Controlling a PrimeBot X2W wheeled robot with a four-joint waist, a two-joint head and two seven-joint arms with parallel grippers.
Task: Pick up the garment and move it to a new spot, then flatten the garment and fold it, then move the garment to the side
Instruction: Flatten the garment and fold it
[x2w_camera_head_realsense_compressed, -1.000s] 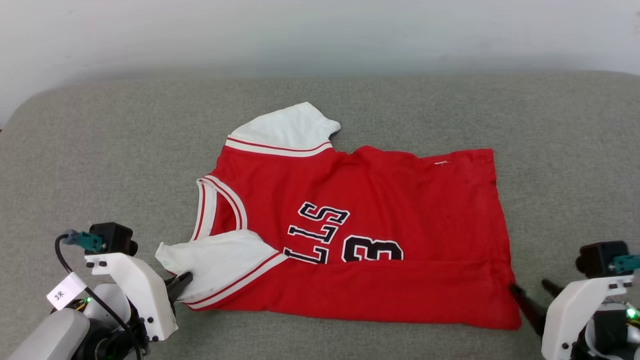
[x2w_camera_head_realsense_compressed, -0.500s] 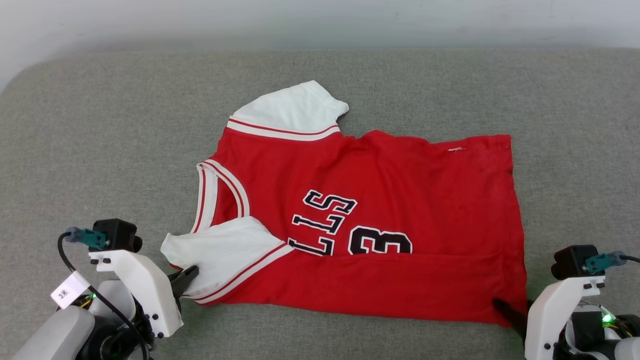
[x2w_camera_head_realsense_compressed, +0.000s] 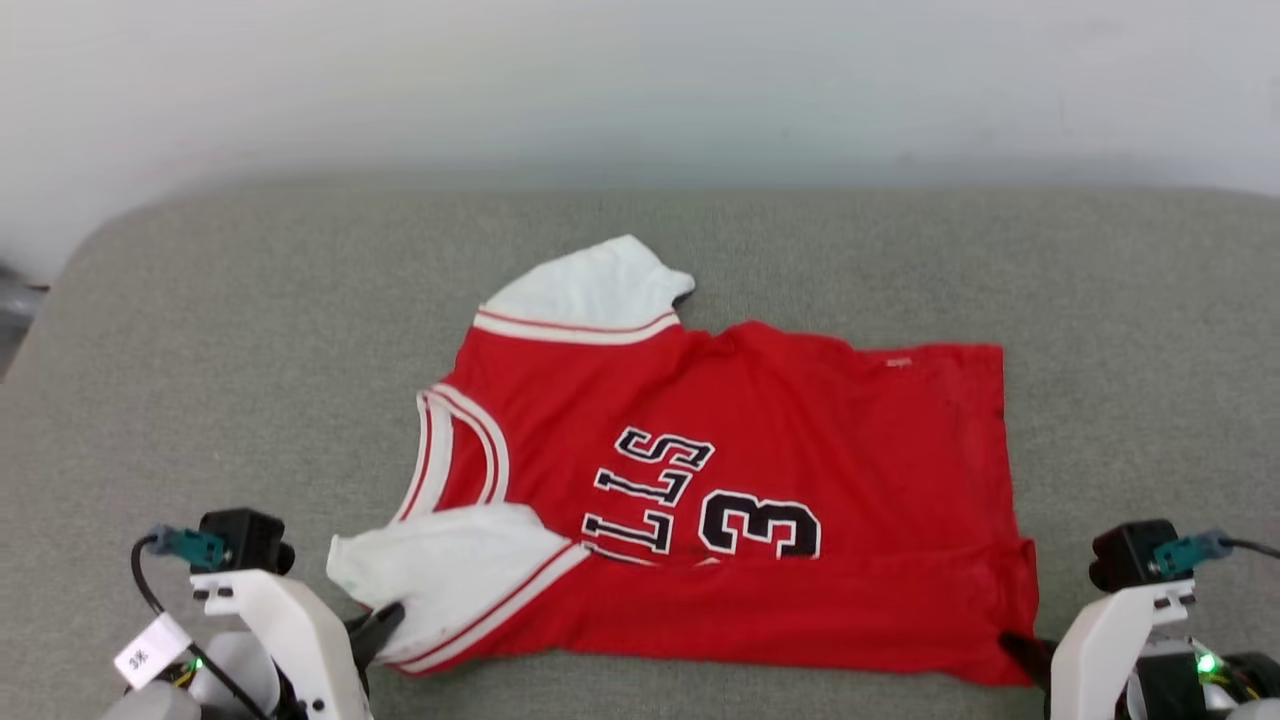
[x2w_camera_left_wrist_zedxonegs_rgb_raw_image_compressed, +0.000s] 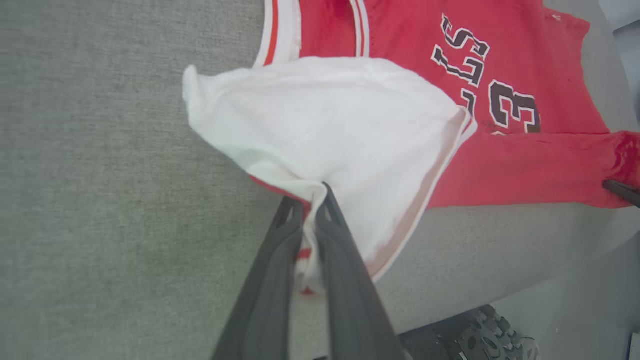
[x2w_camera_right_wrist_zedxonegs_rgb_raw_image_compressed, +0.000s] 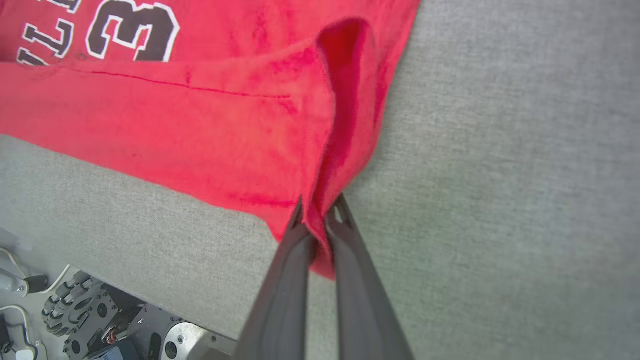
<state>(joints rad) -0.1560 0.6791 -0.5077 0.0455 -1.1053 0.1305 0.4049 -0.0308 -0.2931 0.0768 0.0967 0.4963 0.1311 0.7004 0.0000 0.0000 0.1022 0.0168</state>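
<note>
The garment (x2w_camera_head_realsense_compressed: 760, 440), a red jersey with white sleeves and black lettering, lies sideways on the grey cushion, collar to the left, its near edge folded up over the lower lettering. My left gripper (x2w_camera_head_realsense_compressed: 385, 625) is shut on the near white sleeve's edge (x2w_camera_left_wrist_zedxonegs_rgb_raw_image_compressed: 320, 150); in the left wrist view the left gripper (x2w_camera_left_wrist_zedxonegs_rgb_raw_image_compressed: 312, 197) pinches that cloth between its tips. My right gripper (x2w_camera_head_realsense_compressed: 1015, 648) is shut on the garment's near right hem corner; the right wrist view has the right gripper (x2w_camera_right_wrist_zedxonegs_rgb_raw_image_compressed: 320, 207) clamping the red hem (x2w_camera_right_wrist_zedxonegs_rgb_raw_image_compressed: 280, 135), which rises slightly off the cushion.
The grey cushion (x2w_camera_head_realsense_compressed: 250, 380) spreads wide on all sides of the garment, with a pale wall behind. Its front edge runs close under both grippers. Below that edge my wheeled base (x2w_camera_right_wrist_zedxonegs_rgb_raw_image_compressed: 85, 310) shows in the right wrist view.
My right gripper has shut on the hem corner, which was between open fingers before. The head camera has tilted, shifting the whole picture. The left gripper keeps its hold on the sleeve.
</note>
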